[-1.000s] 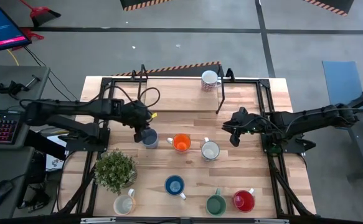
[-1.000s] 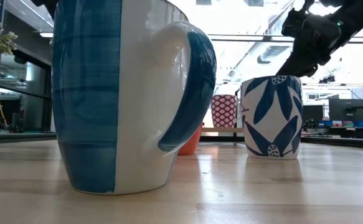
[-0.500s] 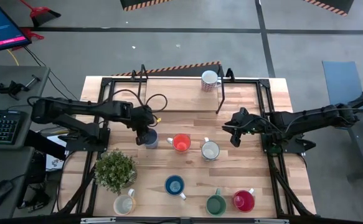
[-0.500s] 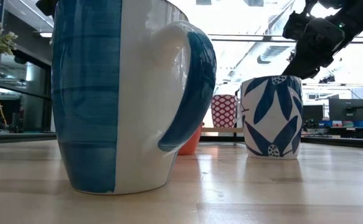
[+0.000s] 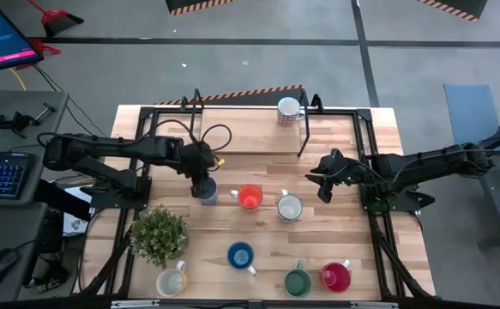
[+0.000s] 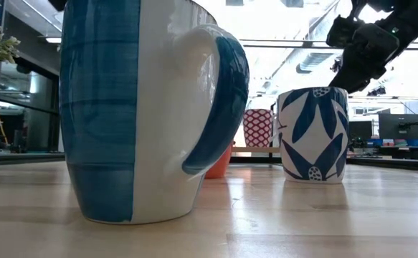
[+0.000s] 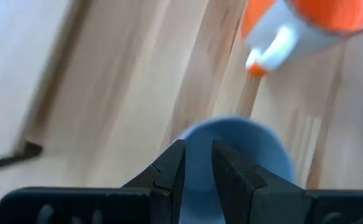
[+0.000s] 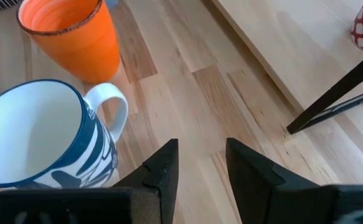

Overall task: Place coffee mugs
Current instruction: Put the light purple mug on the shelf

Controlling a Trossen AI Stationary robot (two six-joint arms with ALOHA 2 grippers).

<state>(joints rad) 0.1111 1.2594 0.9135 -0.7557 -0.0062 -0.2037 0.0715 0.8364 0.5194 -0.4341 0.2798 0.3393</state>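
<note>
My left gripper point(image 5: 201, 178) is over the grey-blue mug point(image 5: 207, 192) left of centre and is part open, not gripping it point(image 7: 243, 152). The orange mug point(image 5: 250, 197) and the white blue-patterned mug point(image 5: 290, 207) stand to its right. My right gripper point(image 5: 322, 185) hovers open to the right of the patterned mug point(image 8: 38, 134), touching nothing; it also shows in the low view point(image 6: 346, 74). The blue mug point(image 5: 241, 256), cream mug point(image 5: 171, 281), green mug point(image 5: 297, 281) and red mug point(image 5: 335, 276) stand along the near side. A white, red-patterned mug point(image 5: 289, 110) stands at the far edge. My left gripper hovers over the grey-blue mug with nothing between its two fingers point(image 7: 174, 169), coming from above and pointing down. The mug stays upright below the fingers. Its base is on the table.
A potted green plant point(image 5: 159, 234) stands near the left edge, on the near side of the left gripper. A black frame point(image 5: 301, 129) borders the table point(image 5: 352, 249), with a post near the far mug. Bare wood lies between the middle row and the near row.
My left gripper has moved down a little over the grey-blue mug. The mugs stand where they were. My right arm has kept still.
</note>
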